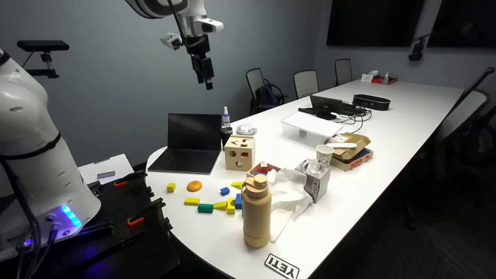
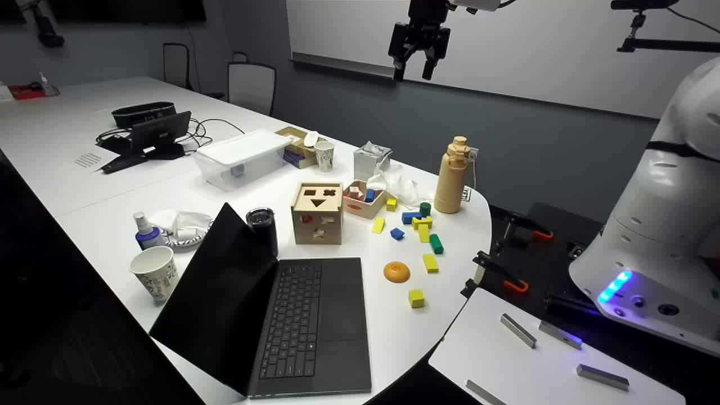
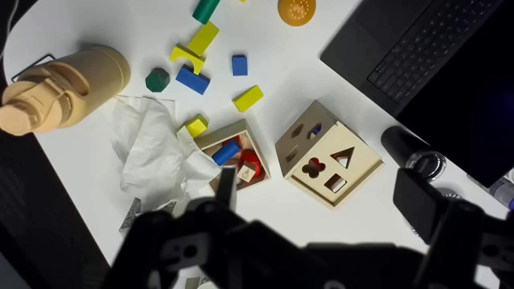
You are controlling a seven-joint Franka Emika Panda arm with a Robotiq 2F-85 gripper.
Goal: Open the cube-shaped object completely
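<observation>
Jaws found parted, empty. Cube (image 2: pixel 316 214) could be dragged into the tumbler (image 2: pixel 263 230) if its lid (image 3: pixel 330 169) sticks.

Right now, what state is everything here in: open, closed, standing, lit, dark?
Gripper: open, empty
Wooden cube: lid on, red showing through holes
Small wooden tray: uncovered, holding blocks
Laptop: open, screen dark
Tan bottle: upright, capped
Clear bin: lidded
Tissue box: tissue poking out
Black tumbler: upright
Paper cups: upright, uncovered
Robot base lights: lit blue
Wall screens: dark
</observation>
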